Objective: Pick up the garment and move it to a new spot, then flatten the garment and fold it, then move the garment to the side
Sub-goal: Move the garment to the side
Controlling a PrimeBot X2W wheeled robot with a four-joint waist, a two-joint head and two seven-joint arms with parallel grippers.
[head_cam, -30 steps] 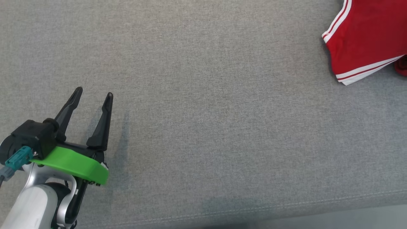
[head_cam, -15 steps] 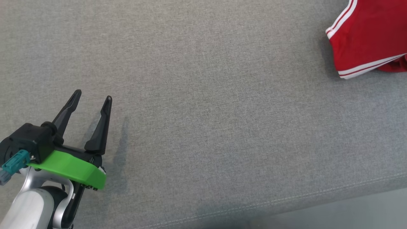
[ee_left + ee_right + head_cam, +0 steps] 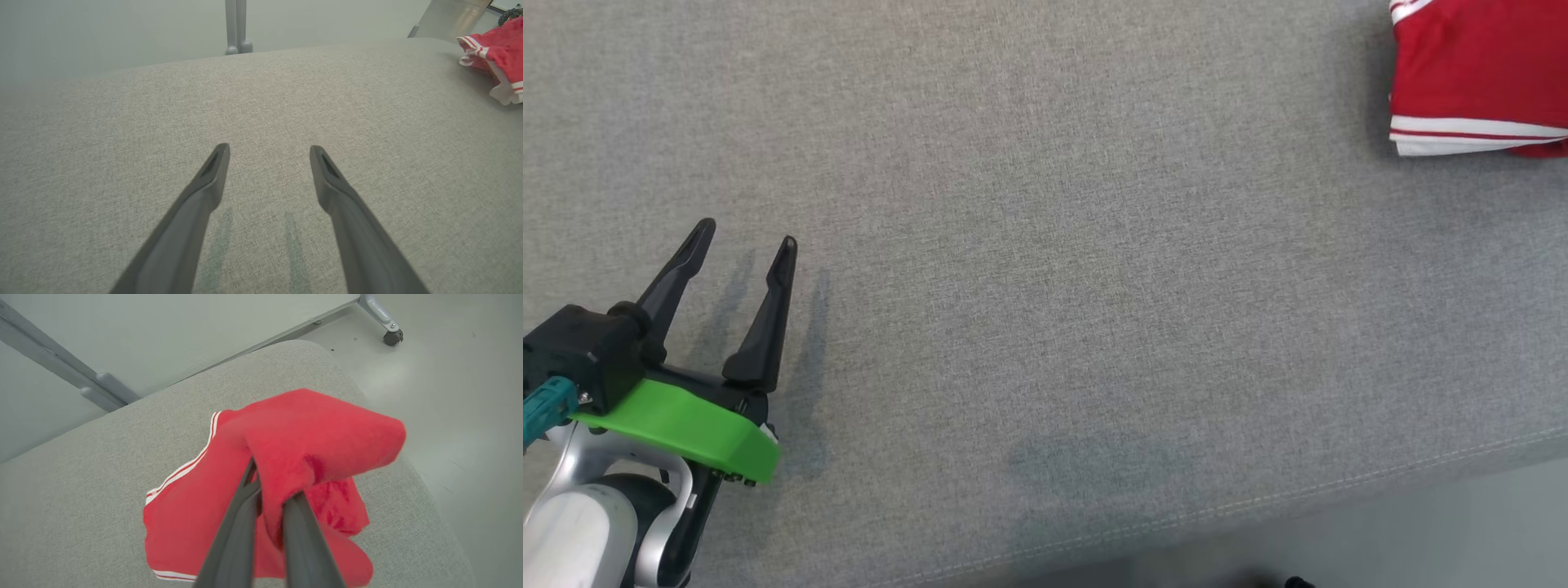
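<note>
While the right claw (image 3: pixel 269 490) stays clenched on a raised fold of the red garment (image 3: pixel 310 424), the rest of the cloth trails onto the grey surface (image 3: pixel 81 490) near its rounded end. Over the last second the striped hem has slid toward the upper right corner of the head view and turned level (the camera has swung a little too), so a carry seems under way. The left claw (image 3: pixel 745 237) hangs released at lower left, holding nothing. No brand or writing is legible, only white stripes.
</note>
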